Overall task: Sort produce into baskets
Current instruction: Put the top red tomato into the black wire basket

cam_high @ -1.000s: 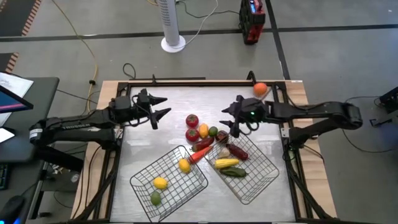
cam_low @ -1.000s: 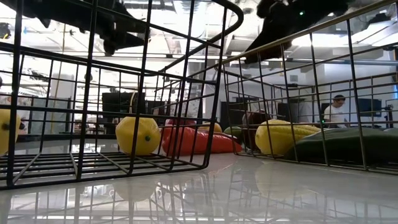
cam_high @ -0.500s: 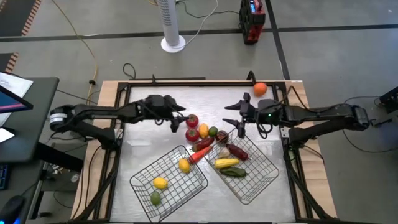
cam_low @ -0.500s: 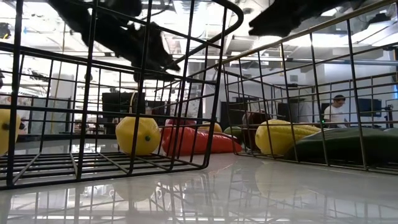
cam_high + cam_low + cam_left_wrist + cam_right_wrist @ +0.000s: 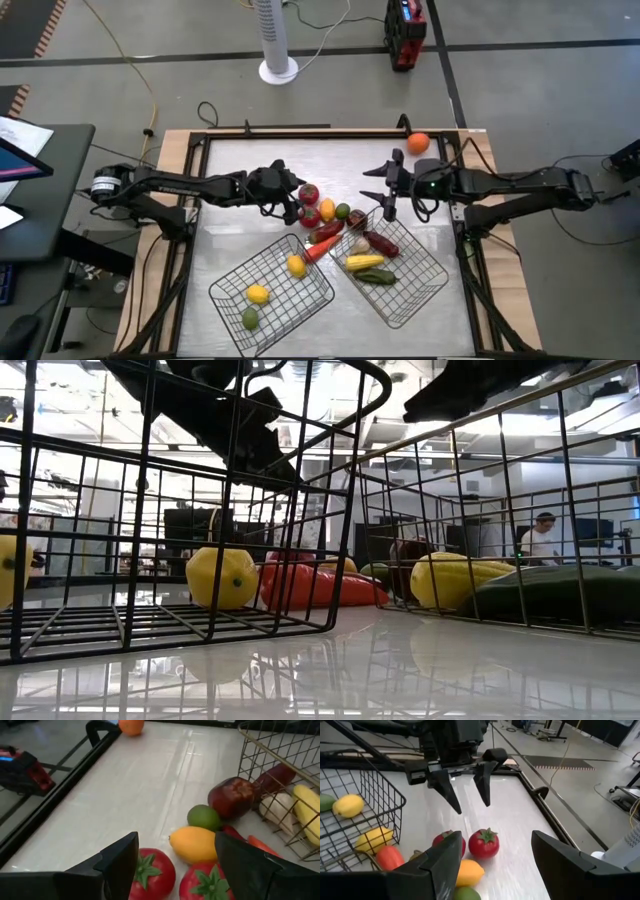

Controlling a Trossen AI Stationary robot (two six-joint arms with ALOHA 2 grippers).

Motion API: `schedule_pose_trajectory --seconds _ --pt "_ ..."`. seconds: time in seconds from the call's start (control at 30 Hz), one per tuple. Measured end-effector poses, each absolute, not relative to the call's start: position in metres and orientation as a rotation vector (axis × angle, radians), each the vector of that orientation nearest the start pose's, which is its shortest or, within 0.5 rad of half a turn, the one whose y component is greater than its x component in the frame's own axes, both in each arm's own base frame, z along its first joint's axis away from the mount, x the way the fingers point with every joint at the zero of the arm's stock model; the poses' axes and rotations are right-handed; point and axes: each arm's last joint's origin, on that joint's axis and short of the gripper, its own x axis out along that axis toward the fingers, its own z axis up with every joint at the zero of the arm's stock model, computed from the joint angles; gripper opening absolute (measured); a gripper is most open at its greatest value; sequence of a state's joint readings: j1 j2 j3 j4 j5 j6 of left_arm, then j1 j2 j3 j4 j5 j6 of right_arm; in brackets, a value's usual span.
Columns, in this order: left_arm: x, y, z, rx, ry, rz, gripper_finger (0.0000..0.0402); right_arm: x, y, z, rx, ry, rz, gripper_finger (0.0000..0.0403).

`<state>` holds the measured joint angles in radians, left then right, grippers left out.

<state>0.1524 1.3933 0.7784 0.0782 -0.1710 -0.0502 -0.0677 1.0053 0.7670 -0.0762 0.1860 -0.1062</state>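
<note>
Loose produce lies in a cluster at mid-table: two red tomatoes (image 5: 309, 193) (image 5: 309, 214), a yellow fruit (image 5: 327, 209), a lime (image 5: 343, 211) and a dark red fruit (image 5: 357, 218). My left gripper (image 5: 293, 197) is open just left of the tomatoes. In its wrist view its fingers stand on either side of both tomatoes (image 5: 152, 872) without touching them, and the right wrist view shows it (image 5: 472, 809) above them. My right gripper (image 5: 378, 186) is open and empty, right of the cluster. The left wire basket (image 5: 232, 286) holds two yellow fruits and a lime. The right wire basket (image 5: 425, 282) holds long pieces.
An orange (image 5: 418, 143) lies at the table's far right corner. A red pepper (image 5: 326, 234) and an orange-red piece (image 5: 317, 251) lie between the baskets. The table's raised dark frame (image 5: 200, 160) runs round the edge. Bare table shows behind the cluster.
My left gripper has gone toward the table's right edge and down to the tomatoes, staying open. My right gripper has risen a little and then kept still.
</note>
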Motion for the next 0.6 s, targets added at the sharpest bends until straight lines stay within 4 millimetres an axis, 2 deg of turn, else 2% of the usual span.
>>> schedule_pose_trajectory --seconds 0.27,0.4,0.6 --pt "0.289 0.054 0.227 -0.075 0.476 0.343 0.0251 0.223 -0.021 0.295 -0.156 0.338 -0.229 0.0268" --pt "0.294 0.059 0.243 -0.093 0.462 0.339 0.0251 0.226 -0.021 0.296 -0.167 0.324 -0.228 0.0268" --pt "0.301 0.063 0.27 -0.023 0.424 0.333 0.0251 0.226 -0.021 0.299 -0.197 0.294 -0.227 0.0268"
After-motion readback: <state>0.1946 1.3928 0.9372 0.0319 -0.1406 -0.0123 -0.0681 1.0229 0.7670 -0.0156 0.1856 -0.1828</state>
